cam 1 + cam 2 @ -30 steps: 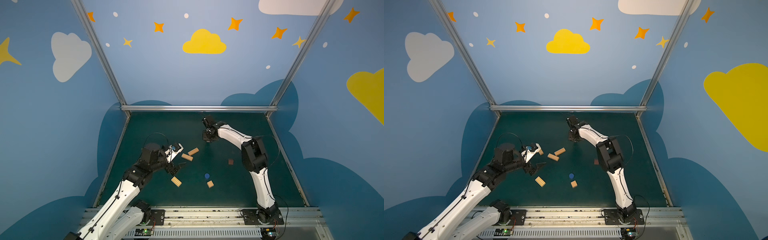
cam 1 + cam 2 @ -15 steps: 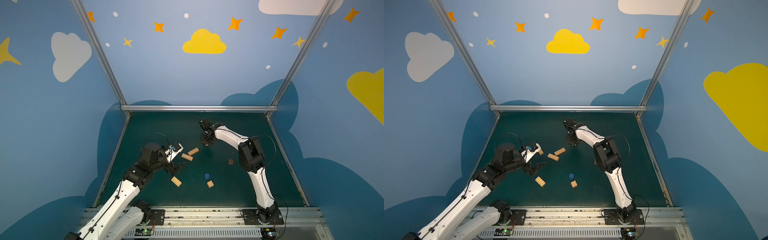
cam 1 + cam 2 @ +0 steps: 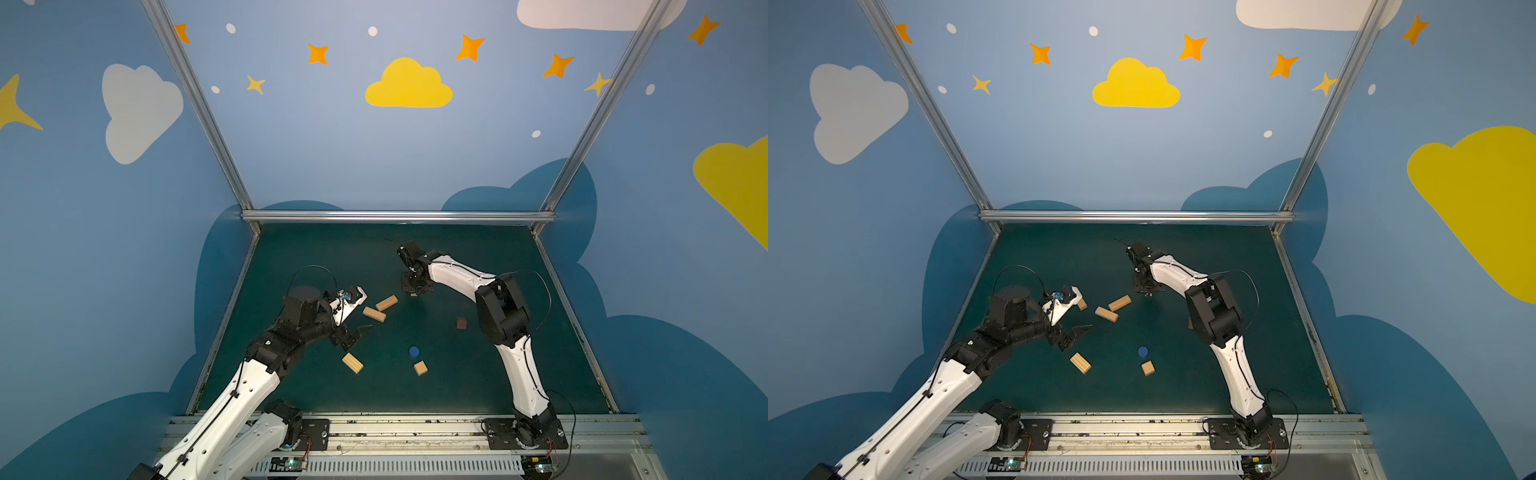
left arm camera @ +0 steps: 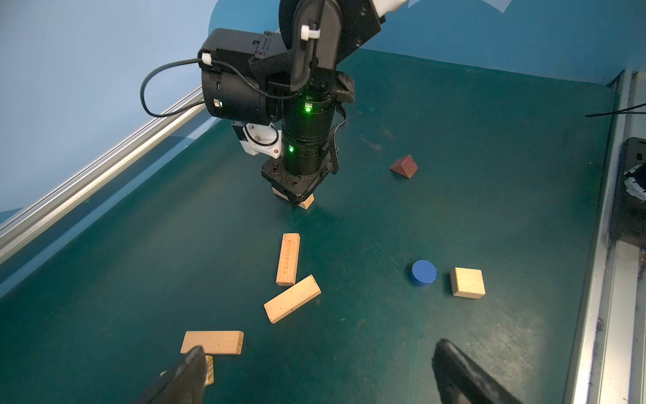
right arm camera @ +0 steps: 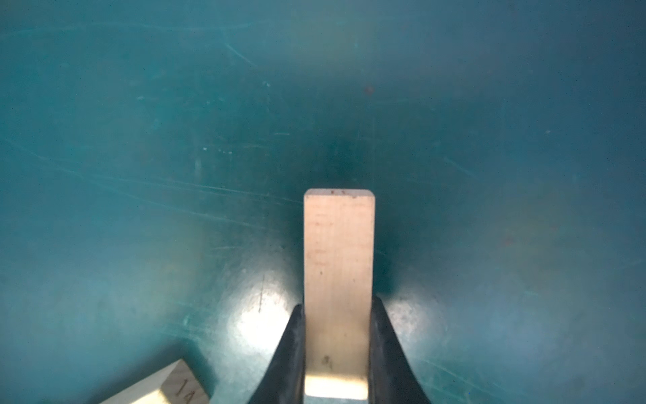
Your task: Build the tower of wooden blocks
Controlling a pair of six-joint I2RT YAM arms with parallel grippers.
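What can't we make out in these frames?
Held bar: both top views, under the right hand; touching the mat or not, unclear.
Half-hidden bar: in a top view, the left wrist mount covers all but one end.
Left hand: left wrist view, edge cuts off all but fingertips.

Left arm reaches forward with bent elbow; the left gripper hangs above the green mat, jaws spread wide. Right arm arches over the mat; the right gripper points straight down, jaws clamped on a wooden bar.
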